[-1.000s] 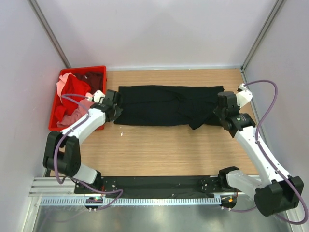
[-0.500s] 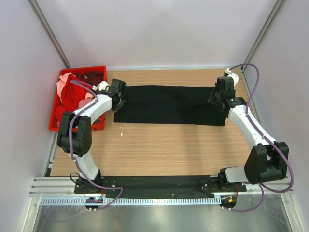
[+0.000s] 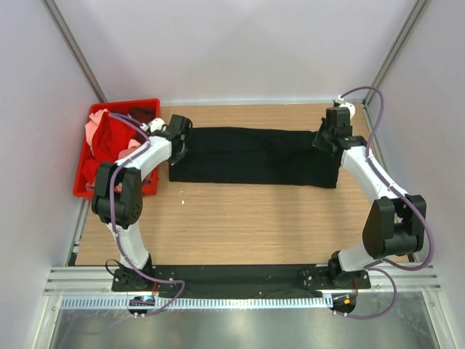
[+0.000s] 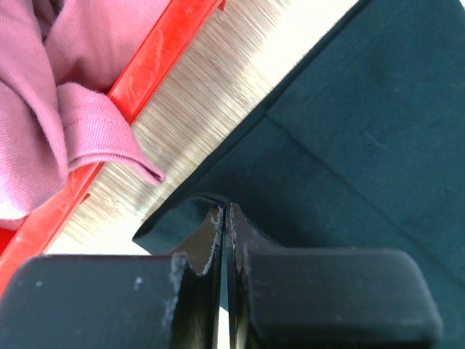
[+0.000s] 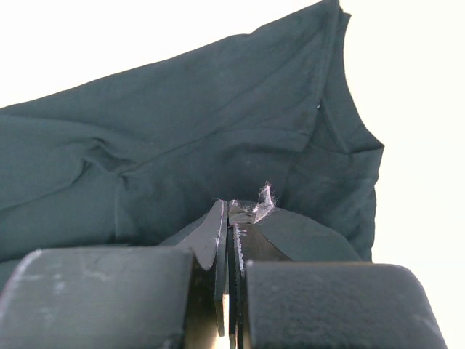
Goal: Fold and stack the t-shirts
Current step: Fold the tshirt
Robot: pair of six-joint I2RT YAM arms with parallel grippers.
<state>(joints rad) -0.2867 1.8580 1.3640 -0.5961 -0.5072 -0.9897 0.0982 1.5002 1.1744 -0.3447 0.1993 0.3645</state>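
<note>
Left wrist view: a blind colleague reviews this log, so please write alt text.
The left claw, shut, pinches a corner of a black t-shirt held up over the wooden table. Upper left, a pink shirt drapes over the red crate's rim.

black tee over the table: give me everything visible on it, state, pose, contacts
The black t-shirt is plain, soft knit cloth, folded into a long band held up at its ends over the wooden table, running left to right across its far half. It shows a few wrinkles right of centre and a straight fold edge near the left end; no label shows. The left gripper pinches its left end and the right gripper its right end. A strip of bare wood separates it from the red crate.
</note>
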